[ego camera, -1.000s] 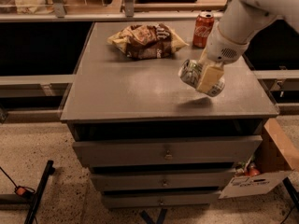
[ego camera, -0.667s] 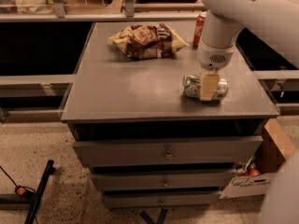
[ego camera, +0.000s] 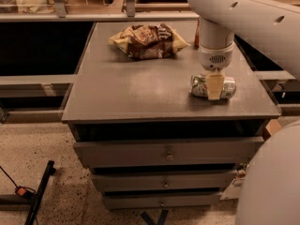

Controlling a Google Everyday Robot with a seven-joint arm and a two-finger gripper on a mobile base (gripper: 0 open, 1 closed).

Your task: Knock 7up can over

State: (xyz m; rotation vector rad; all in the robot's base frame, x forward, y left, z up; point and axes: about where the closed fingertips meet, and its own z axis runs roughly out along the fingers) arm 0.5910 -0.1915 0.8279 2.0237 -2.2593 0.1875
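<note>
The white arm (ego camera: 243,18) swept in from the upper right, smooth and rounded with small dark holes; part of the robot's pale body (ego camera: 274,182) filled the lower right corner; beneath stood a grey cabinet whose flat, matte surface (ego camera: 131,88) had squared edges, with three drawers (ego camera: 140,153) below it carrying small metal knobs; the floor (ego camera: 37,144) was speckled beige, and a black stand leg (ego camera: 40,191) lay at lower left; a crinkled brown and yellow snack bag (ego camera: 147,41) sat at the back of the surface; the 7up can (ego camera: 199,86) lay on its side near the right front edge, pale green and white, shiny, its silver end facing right; the gripper (ego camera: 215,87) hung straight down onto the can, its tan tip across the can's middle; whether the jaws were spread or pinching the can, I could not tell.
</note>
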